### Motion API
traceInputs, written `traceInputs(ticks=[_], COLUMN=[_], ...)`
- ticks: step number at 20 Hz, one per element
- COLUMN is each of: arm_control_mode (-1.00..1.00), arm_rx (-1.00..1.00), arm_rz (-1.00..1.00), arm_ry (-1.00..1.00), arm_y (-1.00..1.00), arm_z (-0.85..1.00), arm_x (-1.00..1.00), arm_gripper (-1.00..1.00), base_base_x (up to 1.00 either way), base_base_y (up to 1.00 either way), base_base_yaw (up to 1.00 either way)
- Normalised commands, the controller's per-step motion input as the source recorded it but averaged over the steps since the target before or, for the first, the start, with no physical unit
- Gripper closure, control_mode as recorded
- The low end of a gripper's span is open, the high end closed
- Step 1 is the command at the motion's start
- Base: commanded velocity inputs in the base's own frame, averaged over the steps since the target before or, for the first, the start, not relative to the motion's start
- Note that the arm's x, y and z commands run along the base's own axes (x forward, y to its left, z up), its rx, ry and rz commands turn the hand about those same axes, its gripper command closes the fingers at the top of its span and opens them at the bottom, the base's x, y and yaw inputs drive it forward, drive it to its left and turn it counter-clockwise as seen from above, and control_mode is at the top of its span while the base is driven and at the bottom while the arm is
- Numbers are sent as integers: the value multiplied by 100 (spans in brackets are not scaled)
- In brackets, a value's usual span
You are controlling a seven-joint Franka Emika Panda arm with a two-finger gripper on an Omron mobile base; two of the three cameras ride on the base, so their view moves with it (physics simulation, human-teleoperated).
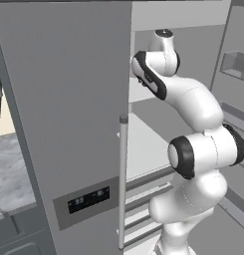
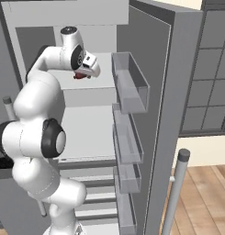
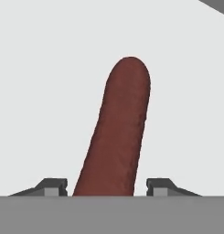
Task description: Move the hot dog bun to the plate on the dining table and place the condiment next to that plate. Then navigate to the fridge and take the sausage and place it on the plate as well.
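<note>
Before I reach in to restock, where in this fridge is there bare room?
The wide white shelf below the arm lies bare, bordered by the door bins on its right. The upper shelf is bare but for one thing: the end effector straddles the sausage there. The clear door bins look empty.

left base view: from behind-left of the white jointed arm (image 1: 198,149), facing the open grey fridge (image 1: 68,99). right base view: behind-right, onto the same white shelves (image 2: 93,126). hand view: very near, looking along a reddish-brown sausage (image 3: 115,137).
</note>
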Motion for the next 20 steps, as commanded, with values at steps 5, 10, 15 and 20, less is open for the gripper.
traceInputs(ticks=[5,10,15,20], arm_control_mode=[-100,-100,-100,-100], arm_rx=[0,0,-2,-5], arm_rz=[0,0,2,4], arm_ry=[3,-7,-23,-33], arm_y=[0,0,0,0], arm_z=[-25,-22,-29,-23], arm_x=[-2,-29,-51,-66], arm_gripper=[100,100,100,100], base_base_x=[0,0,0,0], base_base_y=[0,0,0,0], base_base_yaw=[0,0,0,0])
